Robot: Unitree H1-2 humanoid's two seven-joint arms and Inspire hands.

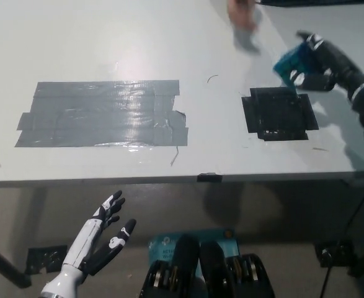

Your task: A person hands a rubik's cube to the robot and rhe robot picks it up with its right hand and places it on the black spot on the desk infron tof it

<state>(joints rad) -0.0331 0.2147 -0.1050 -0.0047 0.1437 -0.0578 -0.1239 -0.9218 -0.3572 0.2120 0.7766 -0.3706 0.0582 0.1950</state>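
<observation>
Gripping the rubik's cube (291, 63), the black right hand (317, 62) sits over the far right part of the desk (138, 43), its fingers wrapped around the cube's right side, with the black arm running off toward the right edge of the view. The cube shows mostly teal-blue faces, though motion blur leaves the other colours unreadable. It is held just beyond the far right corner of the black spot (279, 113), a square patch of dark tape on the pale desktop; whether the cube is touching the surface or is raised above it cannot be told from this steep angle. It does not lie on the black spot itself. A person's hand (242, 13) shows at the top edge of the view, blurred, apart from the cube and from the robot's hand. A wide patch of grey tape (101, 113) made of overlapping strips covers the left middle of the desk, well apart from the black spot. The white left hand (101, 233) rests below the near edge of the desk at lower left, fingers spread and holding nothing. A small dark tab (208, 177) sits on the near desk edge, between the two taped patches.
</observation>
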